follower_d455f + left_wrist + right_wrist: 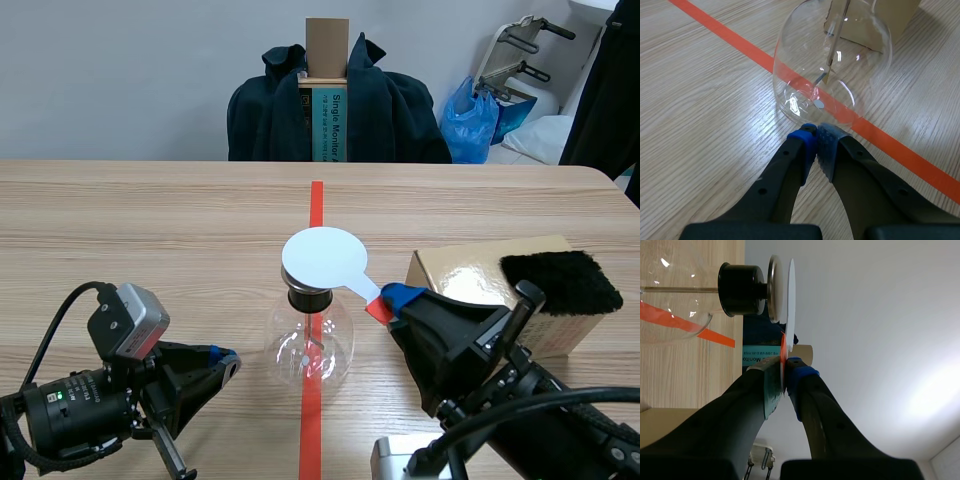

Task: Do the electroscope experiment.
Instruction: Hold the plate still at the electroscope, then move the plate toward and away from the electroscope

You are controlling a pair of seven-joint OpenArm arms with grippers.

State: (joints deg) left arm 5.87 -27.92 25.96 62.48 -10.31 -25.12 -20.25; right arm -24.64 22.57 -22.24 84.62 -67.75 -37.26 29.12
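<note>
Wide table (150, 230) runs behind the flask (310, 350). Right gripper (785, 375) pinches a disc (323, 258) over it; left gripper (816, 132) rests closed beside it.

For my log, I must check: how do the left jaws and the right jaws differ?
The left jaws are shut on nothing; the right jaws are shut on the handle of the white disc. The left jaws sit low by the base of the glass flask; the right jaws are level with its top. Both are shut.

The scene view looks across the table (150, 220); both close wrist views share its flask (310, 345).
</note>
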